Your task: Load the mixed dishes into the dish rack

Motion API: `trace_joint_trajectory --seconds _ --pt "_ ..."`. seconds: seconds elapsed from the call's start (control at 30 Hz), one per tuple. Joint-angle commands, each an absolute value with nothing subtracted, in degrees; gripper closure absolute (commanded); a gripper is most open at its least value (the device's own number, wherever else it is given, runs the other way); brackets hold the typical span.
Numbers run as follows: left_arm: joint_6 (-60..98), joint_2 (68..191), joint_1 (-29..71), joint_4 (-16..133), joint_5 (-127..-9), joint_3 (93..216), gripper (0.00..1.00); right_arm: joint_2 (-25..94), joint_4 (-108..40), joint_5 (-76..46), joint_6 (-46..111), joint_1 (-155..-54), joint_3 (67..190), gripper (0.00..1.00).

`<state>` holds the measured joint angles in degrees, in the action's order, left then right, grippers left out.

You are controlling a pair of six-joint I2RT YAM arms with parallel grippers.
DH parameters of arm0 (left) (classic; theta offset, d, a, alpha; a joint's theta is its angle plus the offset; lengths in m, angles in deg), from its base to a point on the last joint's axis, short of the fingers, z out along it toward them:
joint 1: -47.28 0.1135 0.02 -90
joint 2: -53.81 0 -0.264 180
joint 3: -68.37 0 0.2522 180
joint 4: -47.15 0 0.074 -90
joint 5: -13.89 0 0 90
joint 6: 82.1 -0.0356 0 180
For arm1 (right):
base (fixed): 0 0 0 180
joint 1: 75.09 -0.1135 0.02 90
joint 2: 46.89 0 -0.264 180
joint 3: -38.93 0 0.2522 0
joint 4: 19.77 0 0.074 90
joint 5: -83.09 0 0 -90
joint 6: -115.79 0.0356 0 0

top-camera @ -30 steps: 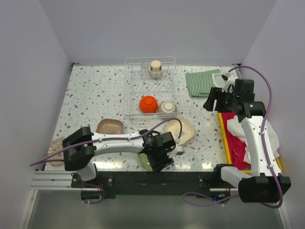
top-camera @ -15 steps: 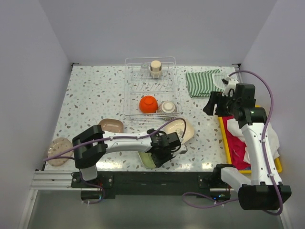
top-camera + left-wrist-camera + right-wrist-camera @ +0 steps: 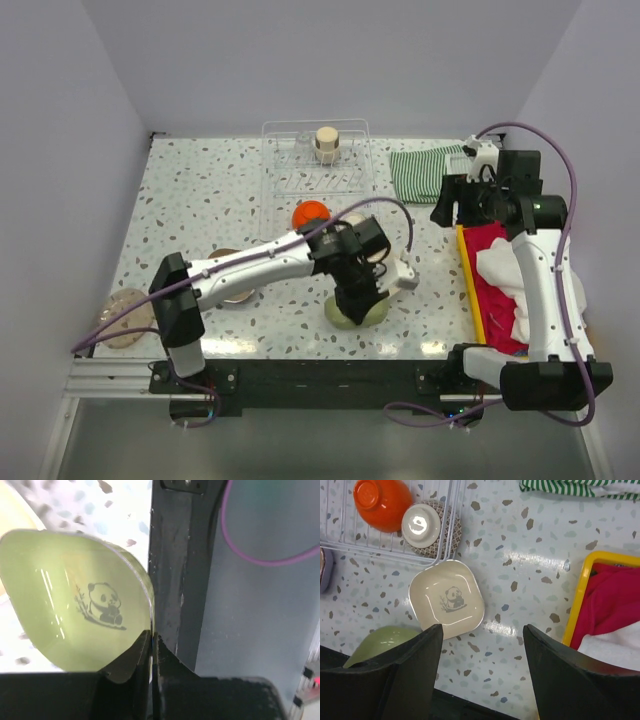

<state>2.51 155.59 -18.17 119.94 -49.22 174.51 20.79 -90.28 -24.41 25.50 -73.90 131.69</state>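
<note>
Top view: a speckled bench [image 3: 200, 200] seen from above. The dish rack [image 3: 352, 178], a see-through wire grid, stands at the middle of the far edge. A small cup [image 3: 326, 143] sits at its far end and an orange-red bowl [image 3: 311, 213] at its near end. The left arm reaches across to the middle of the near edge, where the left pincer [image 3: 356, 300] grips the green plate [image 3: 362, 314]. Whether the plate touches the bench cannot be told. A brown plate [image 3: 232, 293] lies partly hidden under the arm, and a pale round plate [image 3: 124, 318] lies at the near left corner. A striped green cloth [image 3: 424, 172] lies by the far right corner. A yellow tray [image 3: 466, 262] of cloths runs along the right edge. The right pincer [image 3: 452, 207] hangs above that side.

Left wrist view: the left pincer's fingers [image 3: 144, 652] are clamped together on the rim of the green plate, which bears a panda drawing.

Right wrist view: the right pincer's fingers [image 3: 405, 675] stand wide apart with nothing between them. Below, a cream plate [image 3: 447, 599] with a panda lies just beside the rack's near edge. A grey patterned bowl [image 3: 427, 526] sits in the rack beside the orange-red bowl.
</note>
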Motion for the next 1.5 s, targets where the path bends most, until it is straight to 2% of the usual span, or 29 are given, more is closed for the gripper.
trace_joint_trajectory --seconds 0.0,0.03,0.07,0.13,0.2,0.23,0.3,0.33,0.37,0.43,0.57,0.87,0.97,1.27,1.47 --pt "-8.78 159.60 -9.94 132.24 -35.16 198.97 1.00 25.33 -95.05 -22.91 21.23 -73.69 137.32 0.30" --pt "-11.59 161.54 -9.41 134.19 -35.24 205.56 1.00 25.96 -95.84 -22.64 20.79 -73.69 137.59 0.30" --pt "-12.05 163.82 -8.71 135.95 -35.59 217.28 1.00 26.49 -96.72 -22.38 20.44 -73.69 137.59 0.30" --pt "-10.57 167.18 -4.52 134.58 -35.42 221.43 1.00 28.16 -96.55 -21.68 19.73 -73.69 137.24 0.30" --pt "-8.55 165.53 -0.90 125.90 -33.76 217.34 1.00 30.35 -96.90 -20.01 20.95 -73.69 139.33 0.30" --pt "-5.15 164.39 2.95 121.51 -32.88 210.70 1.00 32.88 -96.99 -19.66 21.74 -73.69 140.39 0.30" --pt "-1.18 160.62 6.48 106.67 -29.89 203.72 1.00 34.57 -95.68 -18.60 23.67 -73.77 143.20 0.30" --pt "3.19 159.64 9.37 101.39 -28.66 197.86 1.00 35.80 -94.19 -18.86 23.69 -73.77 144.00 0.30" --pt "5.76 158.41 10.71 90.99 -28.39 195.36 1.00 36.42 -93.92 -18.77 23.51 -73.77 144.87 0.30" --pt "15.03 158.40 14.05 81.79 -28.48 191.23 1.00 39.22 -94.00 -17.46 22.98 -73.69 147.51 0.30" --pt "30.46 162.34 18.10 59.83 -29.79 188.75 1.00 43.88 -94.62 -16.93 21.93 -73.77 151.29 0.30" --pt "57.53 174.20 21.27 28.97 -32.43 187.70 1.00 47.50 -92.25 -15.52 21.75 -73.69 151.57 0.30" --pt "63.61 177.37 21.35 21.91 -33.31 186.90 1.00 48.03 -91.98 -15.08 21.40 -73.69 151.39 0.30" --pt "77.67 181.86 22.58 12.93 -37.62 182.78 1.00 48.56 -93.47 -12.54 18.68 -73.77 152.10 0.30" --pt "83.57 181.25 24.08 16.17 -38.49 180.84 1.00 46.62 -93.82 -10.69 17.36 -73.78 149.20 0.30"
